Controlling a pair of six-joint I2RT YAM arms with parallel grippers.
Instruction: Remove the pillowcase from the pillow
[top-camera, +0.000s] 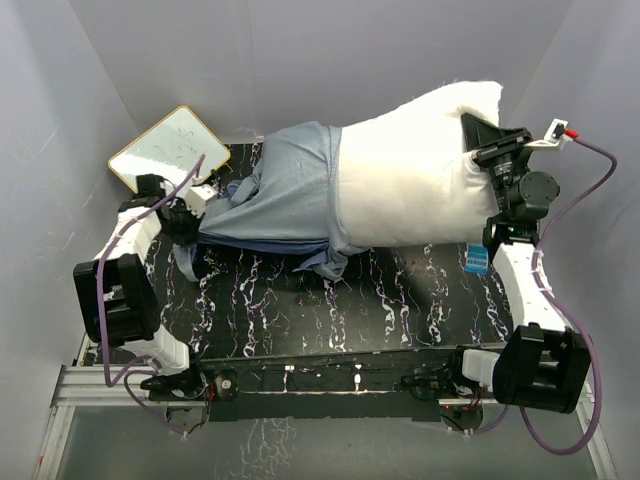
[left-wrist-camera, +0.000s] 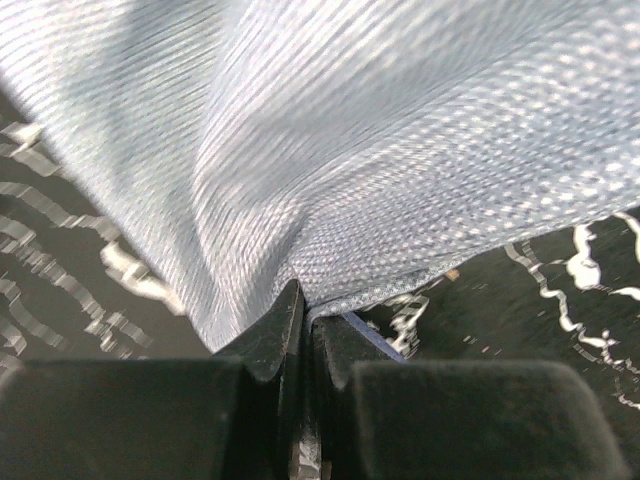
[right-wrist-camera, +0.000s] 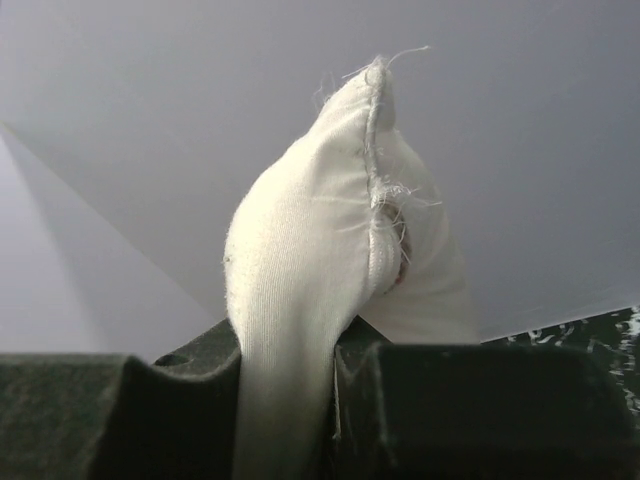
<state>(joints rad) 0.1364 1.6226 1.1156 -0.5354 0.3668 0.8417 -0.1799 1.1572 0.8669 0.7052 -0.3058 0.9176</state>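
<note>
The white pillow (top-camera: 415, 175) is held up over the back right of the table, its left end still inside the pillowcase (top-camera: 285, 190), which shows its pale grey-blue reverse. My left gripper (top-camera: 188, 215) is shut on the pillowcase's left edge; in the left wrist view the cloth (left-wrist-camera: 380, 150) is pinched between the closed fingertips (left-wrist-camera: 275, 330). My right gripper (top-camera: 487, 140) is shut on the pillow's right end; in the right wrist view the white pillow corner (right-wrist-camera: 310, 260) is squeezed between the fingers and rises above them.
A white board with an orange edge (top-camera: 165, 148) leans at the back left beside the left arm. The table top (top-camera: 330, 300) is black with white marbling. Grey walls close in on three sides. A small blue tag (top-camera: 476, 258) sits by the right arm.
</note>
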